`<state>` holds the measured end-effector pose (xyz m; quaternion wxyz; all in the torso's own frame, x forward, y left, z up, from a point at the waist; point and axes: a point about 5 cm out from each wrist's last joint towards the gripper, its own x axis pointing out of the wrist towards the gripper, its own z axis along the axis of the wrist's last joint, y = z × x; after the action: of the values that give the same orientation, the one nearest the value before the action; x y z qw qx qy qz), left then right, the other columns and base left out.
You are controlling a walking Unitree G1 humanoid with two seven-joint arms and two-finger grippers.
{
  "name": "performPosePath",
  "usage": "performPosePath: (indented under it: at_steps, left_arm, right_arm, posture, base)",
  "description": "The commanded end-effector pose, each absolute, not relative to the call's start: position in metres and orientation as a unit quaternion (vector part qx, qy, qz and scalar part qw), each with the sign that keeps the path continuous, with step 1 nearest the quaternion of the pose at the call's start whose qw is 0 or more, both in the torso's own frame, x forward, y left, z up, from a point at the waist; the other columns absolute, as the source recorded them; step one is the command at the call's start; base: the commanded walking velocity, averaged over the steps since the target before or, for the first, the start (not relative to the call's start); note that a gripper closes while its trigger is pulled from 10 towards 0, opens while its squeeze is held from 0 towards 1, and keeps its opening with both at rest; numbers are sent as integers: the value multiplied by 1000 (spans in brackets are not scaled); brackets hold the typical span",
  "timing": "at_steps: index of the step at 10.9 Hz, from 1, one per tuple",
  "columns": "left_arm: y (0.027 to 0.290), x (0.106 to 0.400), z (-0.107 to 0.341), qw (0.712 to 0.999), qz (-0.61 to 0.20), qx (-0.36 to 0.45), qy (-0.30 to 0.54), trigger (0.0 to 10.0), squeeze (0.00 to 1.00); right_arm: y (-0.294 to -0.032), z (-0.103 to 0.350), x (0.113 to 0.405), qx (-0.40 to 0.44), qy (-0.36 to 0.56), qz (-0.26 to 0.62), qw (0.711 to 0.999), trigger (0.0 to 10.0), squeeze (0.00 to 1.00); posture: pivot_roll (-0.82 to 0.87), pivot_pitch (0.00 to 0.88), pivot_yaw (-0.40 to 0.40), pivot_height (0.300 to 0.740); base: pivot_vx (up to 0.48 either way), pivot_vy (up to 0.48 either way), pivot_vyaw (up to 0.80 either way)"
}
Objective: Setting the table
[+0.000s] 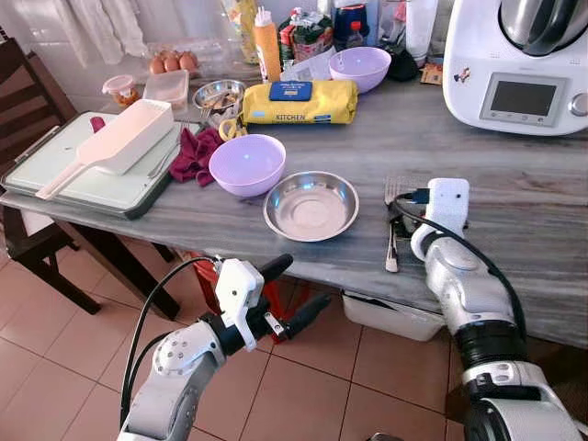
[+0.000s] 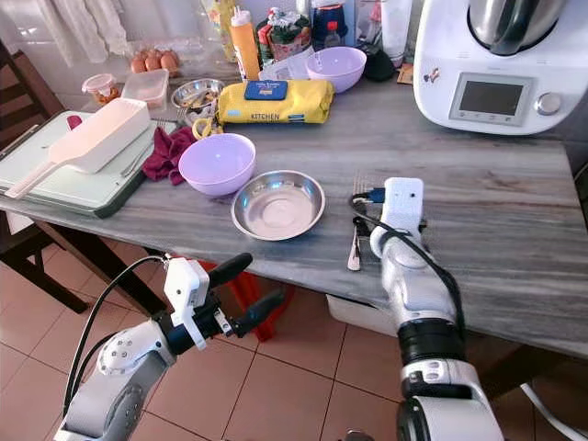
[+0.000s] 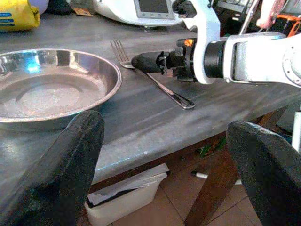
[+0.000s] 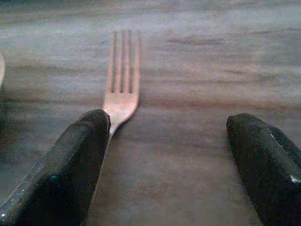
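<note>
On the counter (image 1: 514, 193), near edge: fork (image 1: 392, 225) lies flat, tines pointing far, handle toward the near edge
Steel bowl (image 1: 311, 206): just left of the fork, apart from it, upright and empty
Purple bowl (image 1: 247, 164): far-left of the steel bowl, close beside it
Right tool (image 4: 164, 160): low over the fork, fingers spread wide, gripping nothing; one finger (image 4: 70, 165) lies over the handle, the other is off to the side on bare counter
Left tool (image 1: 296, 292): slightly above and in front of the counter's near edge, over the tiled floor (image 1: 64, 349), fingers apart, holding nothing
Far left: tray (image 1: 138, 197) carrying a pale scoop (image 1: 119, 142), with a red cloth (image 1: 195, 154) beside it
Far middle: yellow packet (image 1: 299, 101), second purple bowl (image 1: 360, 67)
Far right: white kitchen machine (image 1: 514, 73)
</note>
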<state>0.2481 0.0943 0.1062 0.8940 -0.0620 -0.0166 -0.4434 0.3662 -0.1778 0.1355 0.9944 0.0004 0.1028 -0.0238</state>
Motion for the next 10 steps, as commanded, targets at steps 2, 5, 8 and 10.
performPosePath:
  at_steps: [2, 5, 8, 10]
  left_arm:
    - [97, 246, 106, 897, -438, -58, -14, 10000, 0]
    - [97, 249, 106, 898, -435, -59, -16, 10000, 0]
    - [96, 254, 108, 899, -433, -58, -21, 10000, 0]
    - [95, 255, 110, 900, -432, -57, -23, 10000, 0]
  right_arm:
    - [-180, 146, 363, -2, 71, -38, 997, 10000, 271]
    - [-193, 180, 346, -30, -44, -64, 997, 10000, 267]
    - [-203, 192, 309, -67, -113, -86, 988, 10000, 271]
    - [-202, 165, 268, -91, -85, -94, 988, 10000, 275]
  posture:
    - [-100, 113, 117, 740]
    - [-109, 105, 120, 740]
    - [-123, 98, 127, 740]
    - [-139, 89, 135, 740]
  base:
    - [0, 0, 0]
    - [0, 0, 0]
    - [0, 0, 0]
    - [0, 0, 0]
